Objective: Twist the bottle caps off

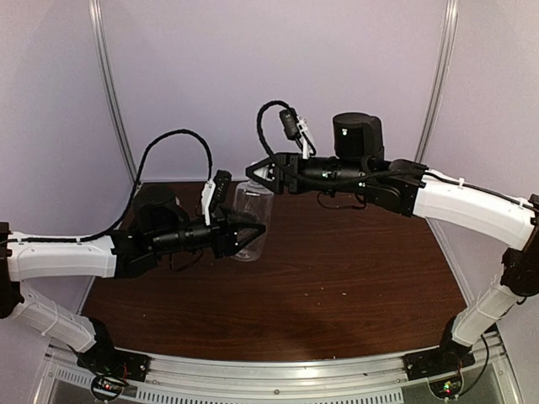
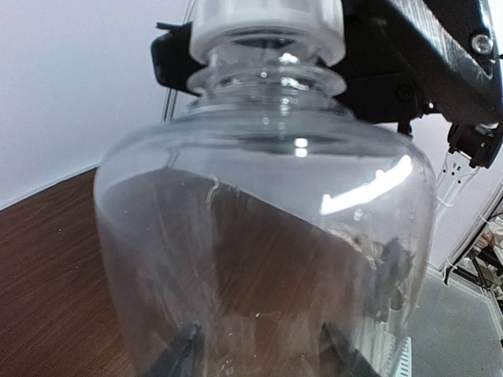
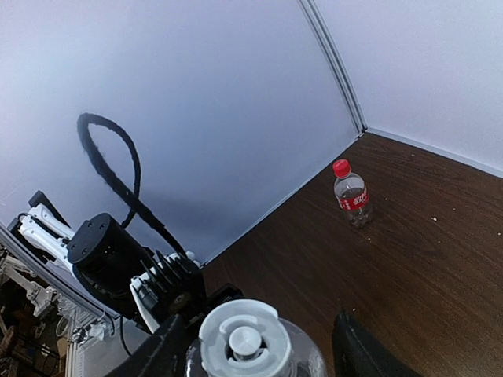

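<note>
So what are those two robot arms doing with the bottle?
They are working on getting a cap off. The left gripper holds the big clear bottle by its body, and the right gripper sits over its white cap with jaws open on either side. The cap is on the neck. A small bottle with a red cap stands off by itself.

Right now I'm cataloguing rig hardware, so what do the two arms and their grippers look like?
Both the left arm and right arm have white shells on the long links, with black joints and wrists. The left gripper and right gripper are black, tapering wedges. A black cable loops above each wrist.
</note>
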Tool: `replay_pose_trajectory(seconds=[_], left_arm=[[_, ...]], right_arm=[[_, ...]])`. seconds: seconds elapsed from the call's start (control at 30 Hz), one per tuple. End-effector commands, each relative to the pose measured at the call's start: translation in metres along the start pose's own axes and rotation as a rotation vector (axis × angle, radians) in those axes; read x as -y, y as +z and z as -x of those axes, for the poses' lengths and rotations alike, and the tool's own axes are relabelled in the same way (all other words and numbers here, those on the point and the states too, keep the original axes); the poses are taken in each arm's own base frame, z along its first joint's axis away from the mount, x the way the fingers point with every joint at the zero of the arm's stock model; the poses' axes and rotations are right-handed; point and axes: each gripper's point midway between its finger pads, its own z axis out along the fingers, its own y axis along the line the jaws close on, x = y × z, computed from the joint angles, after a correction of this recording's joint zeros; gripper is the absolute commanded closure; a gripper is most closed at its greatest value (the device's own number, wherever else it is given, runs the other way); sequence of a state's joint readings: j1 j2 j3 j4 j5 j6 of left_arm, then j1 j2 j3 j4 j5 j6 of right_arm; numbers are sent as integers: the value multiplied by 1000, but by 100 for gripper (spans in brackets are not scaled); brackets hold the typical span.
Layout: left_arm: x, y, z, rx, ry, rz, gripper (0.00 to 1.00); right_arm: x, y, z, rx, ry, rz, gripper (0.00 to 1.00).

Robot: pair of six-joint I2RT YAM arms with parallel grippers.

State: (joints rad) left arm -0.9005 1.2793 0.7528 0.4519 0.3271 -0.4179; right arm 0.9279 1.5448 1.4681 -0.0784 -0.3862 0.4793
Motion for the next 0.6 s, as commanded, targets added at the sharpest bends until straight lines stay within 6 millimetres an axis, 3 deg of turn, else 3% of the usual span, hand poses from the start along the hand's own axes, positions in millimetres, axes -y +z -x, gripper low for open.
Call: replay_pose_trajectory(seconds=[0.0,0.3,0.4,0.57], left_arm=[[4,3,23,58,34,2,69],[3,1,18,51,36,5,69],[5,0,18,58,41,-10,69],[19,-4,18,58,71,-82,69]], right_arm=[[-5,2,8,20,-6,-4,43],[-8,-1,7,36,-26,13,78],[-11,-4,8,46,-60,29,95],[-20,-12,8,44,-157,84,100]])
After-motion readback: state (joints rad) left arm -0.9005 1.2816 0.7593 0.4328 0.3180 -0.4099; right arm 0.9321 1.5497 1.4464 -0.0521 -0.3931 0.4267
